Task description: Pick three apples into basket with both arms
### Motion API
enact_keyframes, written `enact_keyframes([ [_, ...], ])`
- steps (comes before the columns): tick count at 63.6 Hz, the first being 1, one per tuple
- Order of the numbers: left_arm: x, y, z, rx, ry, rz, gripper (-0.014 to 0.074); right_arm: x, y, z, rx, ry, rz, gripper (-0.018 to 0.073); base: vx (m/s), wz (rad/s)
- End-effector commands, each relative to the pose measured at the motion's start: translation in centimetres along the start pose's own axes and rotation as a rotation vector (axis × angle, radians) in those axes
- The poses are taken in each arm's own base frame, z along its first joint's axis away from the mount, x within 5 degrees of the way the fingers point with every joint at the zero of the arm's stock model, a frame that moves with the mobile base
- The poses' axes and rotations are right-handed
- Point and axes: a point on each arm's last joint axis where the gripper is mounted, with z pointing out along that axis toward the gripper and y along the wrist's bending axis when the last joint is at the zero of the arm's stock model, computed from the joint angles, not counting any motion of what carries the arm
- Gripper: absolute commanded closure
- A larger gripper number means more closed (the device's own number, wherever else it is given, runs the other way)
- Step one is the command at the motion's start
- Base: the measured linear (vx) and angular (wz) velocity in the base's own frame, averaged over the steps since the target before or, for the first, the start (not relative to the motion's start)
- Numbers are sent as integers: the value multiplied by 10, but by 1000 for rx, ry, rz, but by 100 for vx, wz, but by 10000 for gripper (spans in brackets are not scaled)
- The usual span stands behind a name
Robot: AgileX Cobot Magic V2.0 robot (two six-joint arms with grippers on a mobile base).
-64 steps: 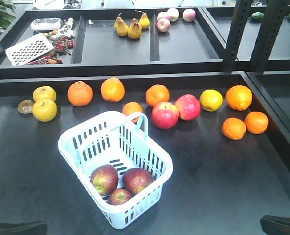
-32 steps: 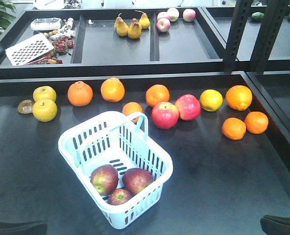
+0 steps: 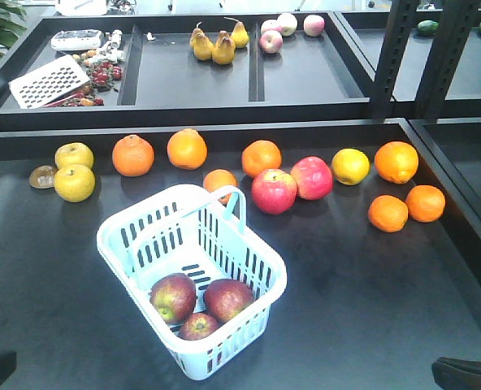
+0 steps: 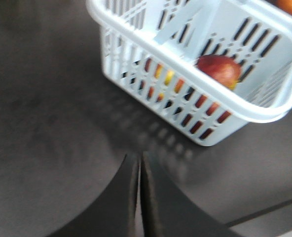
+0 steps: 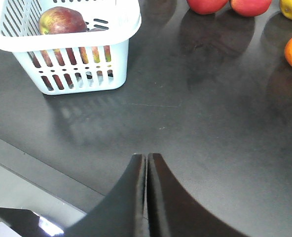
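Left gripper (image 4: 138, 163): fingers pressed together, holding nothing, above bare tabletop (image 4: 47, 98). Right gripper (image 5: 146, 163): fingers likewise closed and empty. One basket (image 3: 224, 244) stands well ahead of both fingertip pairs, to the right of the left gripper and to the left of the right gripper. Three dark red apples (image 3: 173, 297) lie inside it at the near end, touching one another. Behind the basket: two pink-red apples (image 3: 274, 191), seven oranges (image 3: 133, 155), three yellow fruits (image 3: 75, 183).

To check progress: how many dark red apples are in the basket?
3, all in the near end of the basket: one left, one right, one smaller in front. None looks hidden.
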Motion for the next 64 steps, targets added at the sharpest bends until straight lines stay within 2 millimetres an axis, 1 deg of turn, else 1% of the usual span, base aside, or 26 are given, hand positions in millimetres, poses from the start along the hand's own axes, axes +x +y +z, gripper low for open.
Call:
enact_keyframes([
  [1,-2,1,1,12,-117,-14,603,-13,-2,-4,19,-81,-6,564,0,0],
  [11,28,10,9,25,-213,-21,603,-13,-2,-4,19,-81,-6,564,0,0],
  [19,45,15,11,41,-305,-22,603,-13,-2,-4,19,-81,-6,564,0,0],
  [24,44,15,6,37,-347,28,603,-13,-2,-4,19,-81,-6,564,0,0],
  [31,42,18,-2,7,-439,39,603,-13,-2,-4,19,-81,-6,564,0,0],
  [42,42,28,-13,-132,-552,-6,603,-13,-2,-4,19,-81,-6,564,0,0],
  [50,44,34,-22,-239,-631,-2,603,-13,-2,-4,19,-81,-6,564,0,0],
  [59,46,38,-25,-318,-657,-15,603,-13,-2,-4,19,-80,-5,564,0,0],
  [64,44,38,-27,-327,-676,-17,603,-13,-2,-4,19,-80,-6,564,0,0],
])
